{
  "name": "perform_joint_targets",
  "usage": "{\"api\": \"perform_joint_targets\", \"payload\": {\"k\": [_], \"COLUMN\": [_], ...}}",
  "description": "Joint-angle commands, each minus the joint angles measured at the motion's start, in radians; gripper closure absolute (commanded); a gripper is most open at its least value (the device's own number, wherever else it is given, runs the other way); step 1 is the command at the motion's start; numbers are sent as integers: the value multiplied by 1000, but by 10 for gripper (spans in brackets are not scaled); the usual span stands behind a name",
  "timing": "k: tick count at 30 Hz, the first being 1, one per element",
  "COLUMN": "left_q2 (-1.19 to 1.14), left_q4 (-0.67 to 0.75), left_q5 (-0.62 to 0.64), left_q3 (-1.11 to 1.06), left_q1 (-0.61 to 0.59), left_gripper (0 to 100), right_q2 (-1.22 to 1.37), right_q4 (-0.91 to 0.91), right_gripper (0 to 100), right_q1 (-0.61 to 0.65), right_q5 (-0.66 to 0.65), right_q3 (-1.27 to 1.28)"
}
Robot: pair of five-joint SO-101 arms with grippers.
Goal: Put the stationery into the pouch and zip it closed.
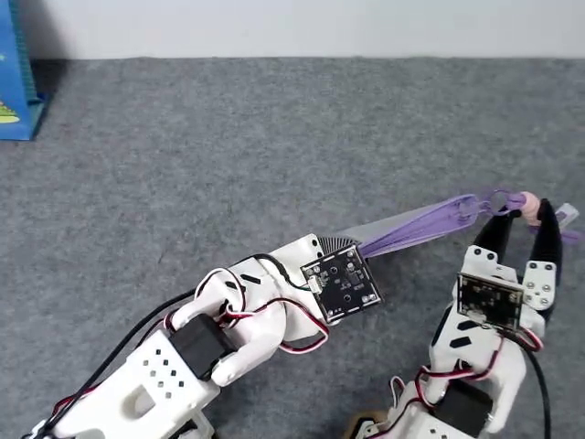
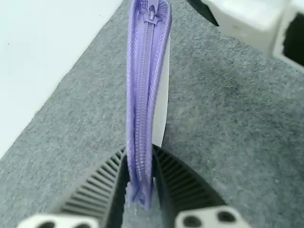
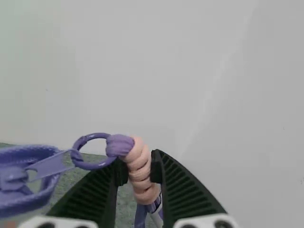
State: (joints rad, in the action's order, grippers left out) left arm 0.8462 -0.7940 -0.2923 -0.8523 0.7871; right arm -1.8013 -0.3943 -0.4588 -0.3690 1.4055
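1 pouch (image 1: 420, 227) (image 2: 142, 95) (image 3: 23, 175), purple, held edge-up above the table (image 1: 228, 165), stretched between 2 grippers. Zip teeth meshed along the visible length; slider (image 2: 152, 12) at the pouch end far from the left gripper.
1 ring (image 1: 498, 198) (image 3: 90, 151), purple, on the slider pull.
1 charm (image 1: 528, 203) (image 3: 137, 166), peach, ribbed, hanging from the ring.
Left gripper (image 1: 340, 243) (image 2: 140, 159): fingers clamped on the pouch's near end.
Right gripper (image 1: 523, 215) (image 3: 140, 168): fingers closed on the charm, just beyond the pouch's slider end.
1 blue box (image 1: 14, 82), well apart from the pouch, at the table's far corner.
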Motion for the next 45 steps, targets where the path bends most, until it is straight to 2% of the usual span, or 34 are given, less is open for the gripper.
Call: {"api": "perform_joint_targets", "payload": {"k": [1,5,7,10,12,17,22,29,34,37,43,45], "left_q2": [-15,-15,-15,-15,-15,-15,-15,-15,17,133,479,580], "left_q4": [-37,-21,-8,-8,-2,29,12,-120,-207,-258,-362,-387], "left_q5": [31,38,55,74,94,161,213,215,212,212,219,219], "left_q3": [1,5,2,5,7,7,7,7,4,-2,-2,-2], "left_q1": [-46,-48,-49,-49,-66,-204,-322,-488,-549,-552,-554,-575], "left_gripper": [989,988,988,988,988,988,988,988,987,963,796,790], "right_q2": [-13,-13,-13,-13,-13,-13,-13,-13,-13,-13,-13,-13], "right_q4": [-79,-252,-338,-484,-605,-811,-845,-851,-851,-851,-852,-852], "right_gripper": [924,749,697,688,687,688,688,688,688,688,688,688], "right_q1": [-51,-27,-5,73,134,275,309,308,309,305,303,303], "right_q5": [0,2,23,120,140,146,210,213,215,238,250,253], "right_q3": [-21,-71,-107,-186,-245,-353,-374,-373,-373,-373,-373,-373]}}
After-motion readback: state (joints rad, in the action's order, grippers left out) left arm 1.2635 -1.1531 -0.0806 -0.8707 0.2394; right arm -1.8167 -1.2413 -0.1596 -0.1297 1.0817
